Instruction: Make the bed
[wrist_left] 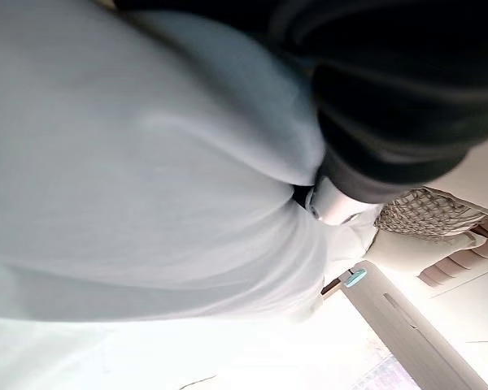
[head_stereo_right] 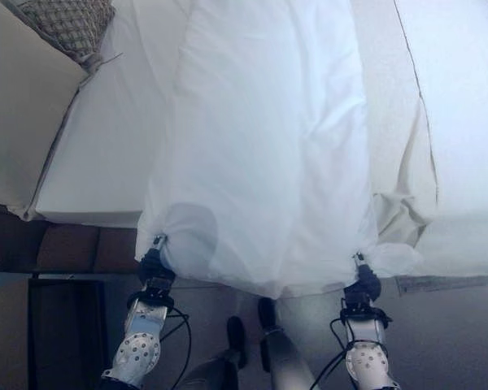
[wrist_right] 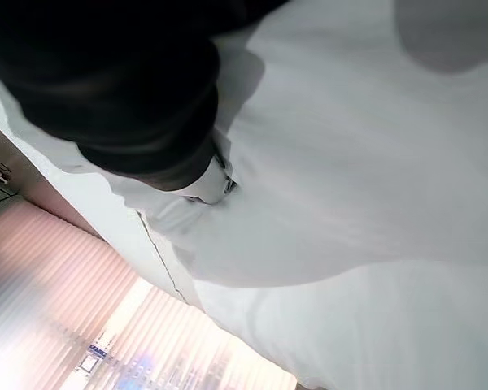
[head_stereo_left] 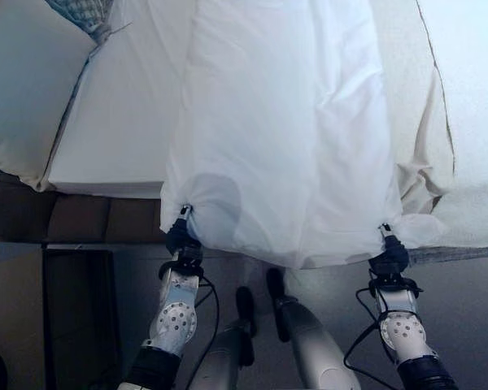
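Sheet spread over bed, white, near edge hanging off the bed's side and bunched at two corners; left robot hand at the left corner, right robot hand at the right corner; cloth gathers to a point at each, and the fingertips pinch the folds in the eye views, so both are clamped; pillow at far left, cut off; patterned cushion above it, partly out of view.
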You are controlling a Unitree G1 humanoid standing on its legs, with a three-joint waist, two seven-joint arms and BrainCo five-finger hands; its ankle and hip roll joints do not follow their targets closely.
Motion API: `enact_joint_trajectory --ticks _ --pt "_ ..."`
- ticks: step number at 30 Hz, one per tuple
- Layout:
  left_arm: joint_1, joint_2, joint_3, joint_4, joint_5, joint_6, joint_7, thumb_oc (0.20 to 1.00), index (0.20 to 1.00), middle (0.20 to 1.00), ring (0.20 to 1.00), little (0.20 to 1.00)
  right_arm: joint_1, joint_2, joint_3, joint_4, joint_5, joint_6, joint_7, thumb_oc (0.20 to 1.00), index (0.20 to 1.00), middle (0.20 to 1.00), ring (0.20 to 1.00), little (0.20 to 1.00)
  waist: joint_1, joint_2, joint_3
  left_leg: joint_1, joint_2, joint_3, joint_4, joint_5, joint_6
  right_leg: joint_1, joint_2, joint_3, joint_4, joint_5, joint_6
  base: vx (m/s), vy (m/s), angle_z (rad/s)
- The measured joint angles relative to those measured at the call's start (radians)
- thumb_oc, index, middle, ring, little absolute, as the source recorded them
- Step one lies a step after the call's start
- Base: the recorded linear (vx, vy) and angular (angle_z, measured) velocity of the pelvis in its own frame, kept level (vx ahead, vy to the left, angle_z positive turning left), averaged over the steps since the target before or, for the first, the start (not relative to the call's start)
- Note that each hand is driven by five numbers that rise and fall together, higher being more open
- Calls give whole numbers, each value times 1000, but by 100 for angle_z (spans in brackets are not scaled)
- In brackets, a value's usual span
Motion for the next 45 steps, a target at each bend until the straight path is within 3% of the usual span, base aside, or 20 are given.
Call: enact_joint_trajectory --ticks 1,2,3,6,7,9,10,12,13,14,15,17,20,23,24,25,26,30,37,45 --pt "0 0 1 0 0 0 1 200 200 200 200 200 -1 -4 -3 1 0 -1 0 200 200 200 200 200 0 -1 0 -1 -2 2 -7 -2 -3 -10 -2 6 5 -1 -9 4 -3 -7" --pt "-1 2 2 -1 0 -2 1 200 200 200 200 200 -4 -1 -8 4 0 -4 -1 200 200 200 200 200 -3 -8 1 -25 7 -24 8 -8 -9 -12 -7 21 -9 7 -41 11 18 -16" --pt "-8 8 6 -4 0 -5 1 200 200 200 200 200 -4 11 -22 4 0 -8 -3 200 200 200 200 200 18 -26 -5 -47 35 -50 11 -10 -13 -26 -4 38 -27 22 -49 19 54 -24" --pt "-15 7 4 -4 0 -7 4 200 200 200 200 200 -14 19 -39 13 1 -20 -7 200 200 200 200 200 25 -39 -4 -68 130 -118 -19 -4 -37 -46 -14 46 -18 35 -31 58 166 -11" --pt "-19 9 6 -4 0 -7 5 200 200 200 200 200 -19 23 -42 22 0 -26 -10 200 200 200 200 200 26 -42 -4 -67 191 -150 -61 11 -63 -45 -14 40 -15 32 -24 60 176 0" --pt "-18 6 4 -4 1 -8 14 200 200 200 200 200 -32 23 -54 37 1 -32 -22 200 200 200 200 200 25 -41 -4 -62 257 -125 -115 21 -75 -45 -19 36 -4 28 -18 78 388 -9" --pt "-17 7 2 3 1 -12 19 200 200 200 200 200 -48 22 -51 48 0 -37 -32 200 200 200 200 200 26 -40 -3 -43 266 -103 -138 21 -75 -37 -22 37 -4 27 -2 60 468 -35" --pt "-17 11 -2 10 1 -18 28 200 200 200 200 200 -73 20 -53 52 -1 -45 -48 200 200 200 200 200 25 -31 -5 -16 238 -101 -139 22 -72 -29 -24 30 -1 23 24 7 278 -47" --pt "-24 14 -4 13 1 -19 31 200 200 200 200 200 -80 13 -52 53 -1 -47 -53 200 200 200 200 200 27 -27 -4 -10 222 -109 -135 48 -69 -30 -25 27 3 21 34 37 487 -37" --pt "-27 21 -9 13 1 -19 33 200 200 200 200 200 -85 11 -52 50 -1 -49 -59 200 200 200 200 200 27 -28 -4 -21 224 -90 -116 84 -101 -30 -33 21 3 16 50 87 688 -8" --pt "-43 34 -33 20 0 -18 38 200 200 200 200 200 -83 9 -58 45 -2 -55 -65 200 200 200 200 200 18 -31 -5 -31 178 -58 -78 91 -110 -33 -79 37 -2 21 82 82 688 13" --pt "-56 52 -75 17 1 -6 39 200 200 200 200 200 -89 -6 -85 36 -11 -56 -71 200 200 200 200 200 16 -20 -8 -21 118 34 -70 69 -34 -27 -134 90 -28 40 134 68 402 5" --pt "-91 54 -76 17 1 2 39 200 200 200 200 200 -96 3 -80 44 -26 -46 -75 200 200 200 200 200 21 -16 -7 -24 48 55 -32 42 23 -9 -201 133 -53 52 186 80 353 -8" --pt "-86 75 -72 17 2 7 38 200 200 200 200 200 -111 12 -61 67 -39 -35 -71 200 200 200 200 200 30 -16 -7 -26 33 79 -14 27 47 -16 -191 118 -34 58 204 -15 96 -21" --pt "-84 73 -62 18 2 7 39 200 200 200 200 200 -117 11 -52 78 -39 -30 -66 200 200 200 200 200 27 -15 -5 -26 35 58 -14 26 49 -40 -164 128 31 17 210 30 11 -3" --pt "-80 78 -45 17 2 8 40 200 200 200 200 200 -112 15 -51 80 -39 -25 -67 200 200 200 200 200 20 -12 -8 -26 34 32 -18 28 43 -23 -128 137 31 -12 180 22 28 14" --pt "-82 72 -40 19 2 11 41 200 200 200 200 200 -107 11 -58 78 -39 -26 -67 200 200 200 200 200 13 -6 -6 -22 31 23 -23 31 41 -8 -121 143 8 -7 154 15 -26 31" --pt "-85 73 -9 8 2 12 53 200 200 200 200 200 -145 -13 -40 65 -43 -25 -94 200 200 200 200 200 3 -7 -8 -25 54 38 -25 30 33 -5 -105 126 -11 6 138 -15 -94 -5" --pt "-134 97 58 -119 2 10 74 200 200 200 200 200 -189 -144 -21 -283 -167 -37 -178 200 200 200 200 200 0 -9 -9 -56 97 25 -22 38 -2 -21 -70 94 -25 21 116 -10 -62 2" --pt "-20 108 96 -188 2 13 32 200 200 200 200 200 -18 -97 -60 -368 -194 -44 -164 200 200 200 200 200 -2 -10 -6 -69 104 26 -37 44 -9 -34 -64 88 -40 27 104 -12 9 1"
